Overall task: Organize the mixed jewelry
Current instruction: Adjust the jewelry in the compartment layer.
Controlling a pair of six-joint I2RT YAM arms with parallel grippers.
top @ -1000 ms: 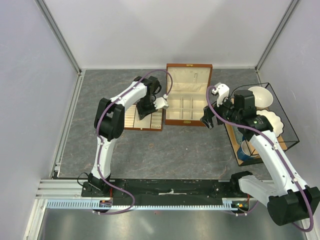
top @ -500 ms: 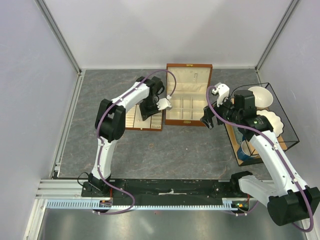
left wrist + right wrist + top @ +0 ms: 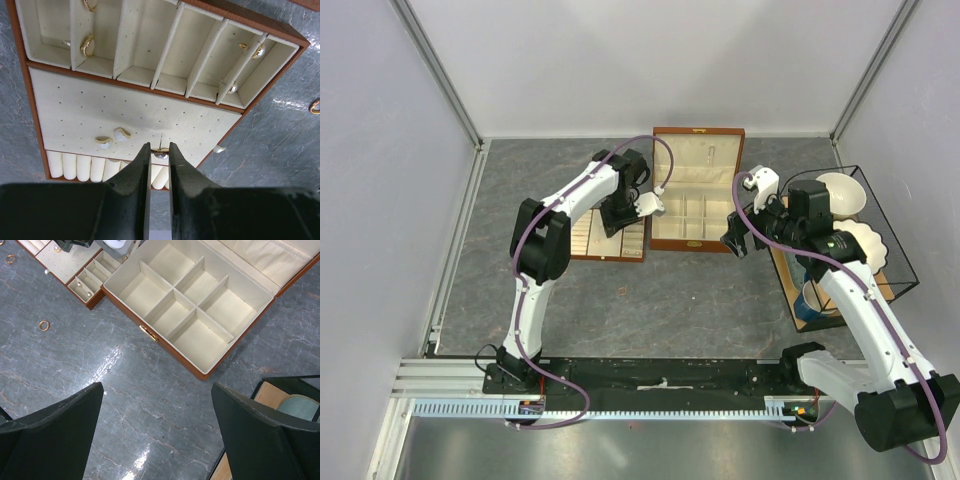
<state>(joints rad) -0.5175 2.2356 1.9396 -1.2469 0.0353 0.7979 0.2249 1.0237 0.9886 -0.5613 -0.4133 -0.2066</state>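
Observation:
In the left wrist view my left gripper is shut on a tiny stud earring with a silver ball, held over the near edge of the cream slotted tray. The mixed jewelry is scattered. Two pale curved pieces lie on the tray's dotted pad. Gold rings and small studs sit in its compartments. A gold ring lies loose on the table. My right gripper hangs open above bare table, in front of the wooden box, whose cream compartments hold nothing.
From above, the tray lies left of the open box, and the left gripper hangs over the tray. A black wire basket at the right holds white bowls and a blue cup. Grey walls enclose the table.
The left gripper has shifted slightly to the right and away, toward the box, still shut on the earring. The right arm has not moved.

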